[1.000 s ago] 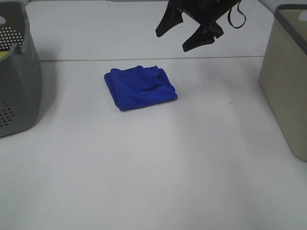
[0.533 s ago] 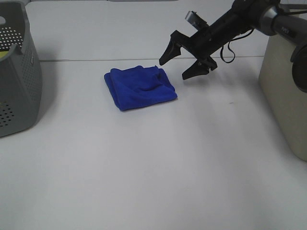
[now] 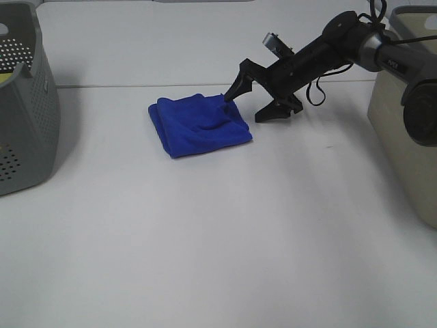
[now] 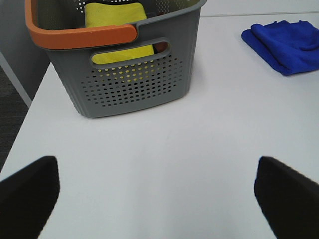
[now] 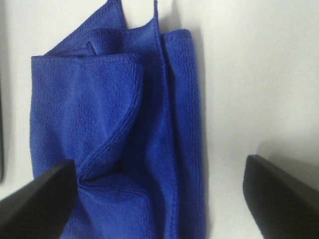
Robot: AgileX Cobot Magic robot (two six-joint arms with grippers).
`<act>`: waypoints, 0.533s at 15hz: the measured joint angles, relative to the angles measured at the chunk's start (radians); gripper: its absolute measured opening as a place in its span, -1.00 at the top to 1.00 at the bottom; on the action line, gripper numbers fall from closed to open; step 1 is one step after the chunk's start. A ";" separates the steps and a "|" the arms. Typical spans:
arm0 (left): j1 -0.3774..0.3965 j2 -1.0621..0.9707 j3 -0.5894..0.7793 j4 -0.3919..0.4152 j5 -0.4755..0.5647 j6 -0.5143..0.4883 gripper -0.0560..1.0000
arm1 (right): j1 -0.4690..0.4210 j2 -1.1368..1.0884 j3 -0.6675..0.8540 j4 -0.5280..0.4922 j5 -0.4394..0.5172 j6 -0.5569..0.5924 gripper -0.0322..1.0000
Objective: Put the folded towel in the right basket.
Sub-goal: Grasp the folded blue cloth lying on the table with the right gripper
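The folded blue towel (image 3: 199,124) lies on the white table, left of centre and towards the back. My right gripper (image 3: 250,104) is open at the towel's right edge, one fingertip (image 3: 232,93) over its far right corner, the other (image 3: 266,114) on the table beside it. In the right wrist view the towel (image 5: 119,149) fills the space between the open fingers. The right basket (image 3: 410,109) is beige and stands at the right edge. My left gripper (image 4: 154,194) is open over bare table near the grey basket, and the towel (image 4: 285,44) shows far from it.
A grey perforated basket (image 3: 24,102) with an orange rim stands at the left edge; in the left wrist view this basket (image 4: 119,59) holds a yellow cloth (image 4: 115,15). A seam (image 3: 136,85) runs across the table at the back.
My right gripper has come down from above the table's back and towards the front to the towel's right edge, staying open. The towel has not moved.
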 joint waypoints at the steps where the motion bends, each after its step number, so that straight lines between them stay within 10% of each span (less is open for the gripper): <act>1: 0.000 0.000 0.000 0.000 0.000 0.000 -0.98 | 0.005 0.006 -0.002 0.002 0.006 0.000 -0.75; 5: 0.000 0.000 0.000 -0.001 0.000 0.000 -0.98 | 0.104 0.040 -0.013 0.034 0.007 0.001 -0.49; 8: 0.000 0.000 0.000 -0.001 0.000 0.000 -0.98 | 0.208 0.060 -0.013 0.021 -0.014 0.002 0.42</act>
